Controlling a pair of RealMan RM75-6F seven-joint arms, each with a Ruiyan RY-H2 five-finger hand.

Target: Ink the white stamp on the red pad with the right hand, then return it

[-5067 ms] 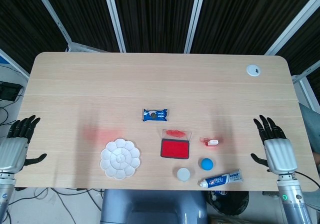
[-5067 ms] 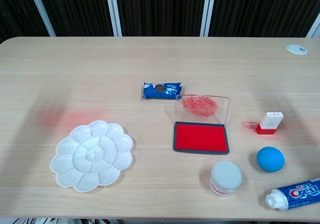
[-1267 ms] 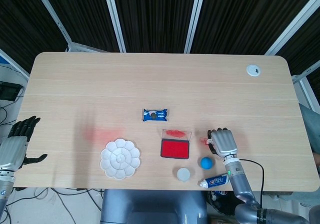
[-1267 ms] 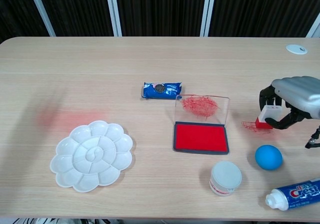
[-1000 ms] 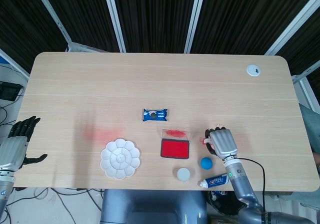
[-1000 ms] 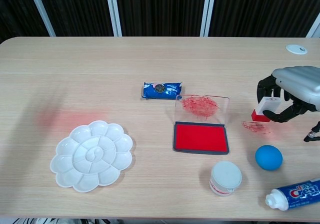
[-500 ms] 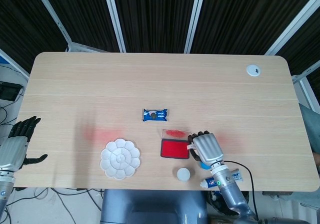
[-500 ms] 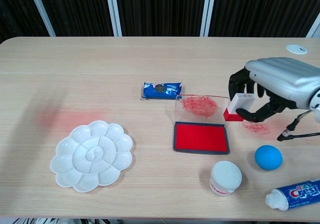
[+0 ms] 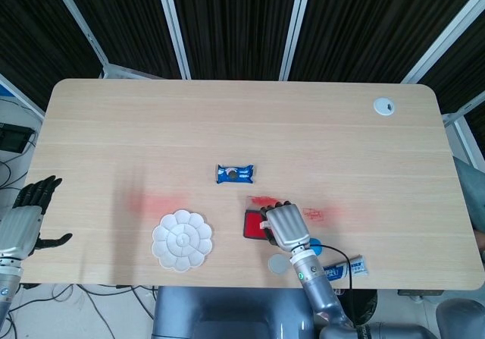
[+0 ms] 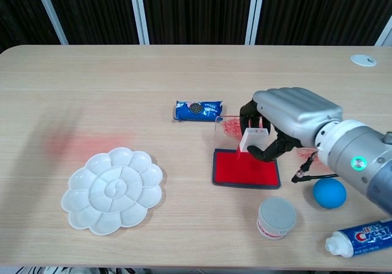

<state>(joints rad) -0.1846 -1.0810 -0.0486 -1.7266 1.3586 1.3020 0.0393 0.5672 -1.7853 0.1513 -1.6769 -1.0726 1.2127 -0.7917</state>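
From the head view, your right hand (image 9: pixel 283 226) sits over the flat red ink pad in its dark tray (image 9: pixel 252 224), hiding the stamp. Your left hand (image 9: pixel 26 219) hangs above the left edge of the pale wooden table (image 9: pixel 242 127), fingers spread, holding nothing.

From the chest view, you've got the small white block stamp with the red base (image 10: pixel 250 140) pinched between thumb and fingers (image 10: pixel 248 116), tilted, red end at the pad. It looks light and rigid with smooth, likely slippery sides, so keep your hold on the white upper body, level it, and press gently.
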